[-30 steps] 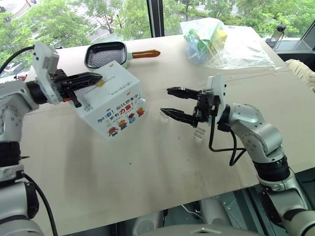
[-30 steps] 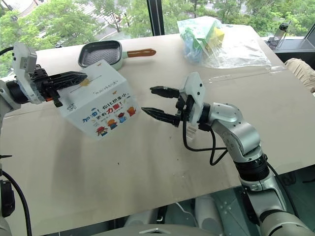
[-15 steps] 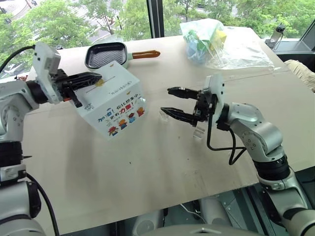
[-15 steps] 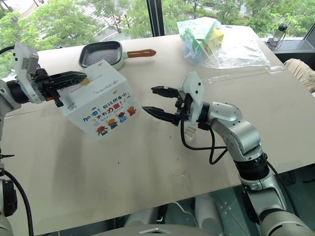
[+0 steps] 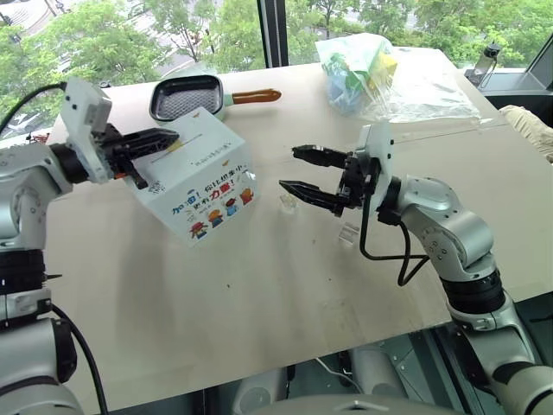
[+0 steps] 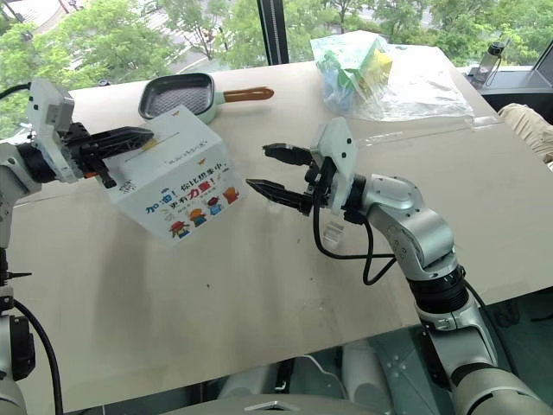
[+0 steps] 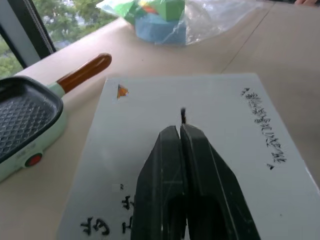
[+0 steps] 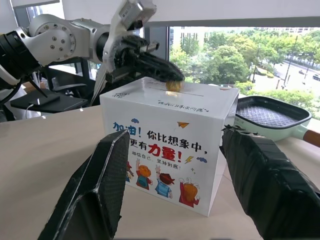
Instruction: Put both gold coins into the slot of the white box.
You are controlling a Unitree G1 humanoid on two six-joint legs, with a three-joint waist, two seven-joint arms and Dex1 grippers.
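The white box [image 5: 203, 177] stands on the table left of centre, cartoon figures on its side and black handwriting on top. My left gripper [image 5: 173, 137] reaches over its top from the left, shut on a gold coin [image 8: 173, 85]. The coin's lower edge sits at the thin slot [image 8: 192, 93]. In the left wrist view the shut fingers [image 7: 182, 165] hide the coin, and a short piece of the slot [image 7: 183, 116] shows past their tips. My right gripper [image 5: 288, 168] hangs open above the table right of the box, pointing at it, with nothing between its fingers.
A grey square pan [image 5: 186, 95] with an orange handle lies behind the box. A clear plastic bag [image 5: 380, 73] of coloured pieces sits at the back right. Two small clear plastic pieces [image 5: 287, 201] [image 5: 348, 232] lie under my right gripper. A bottle [image 5: 486, 60] stands at the far right.
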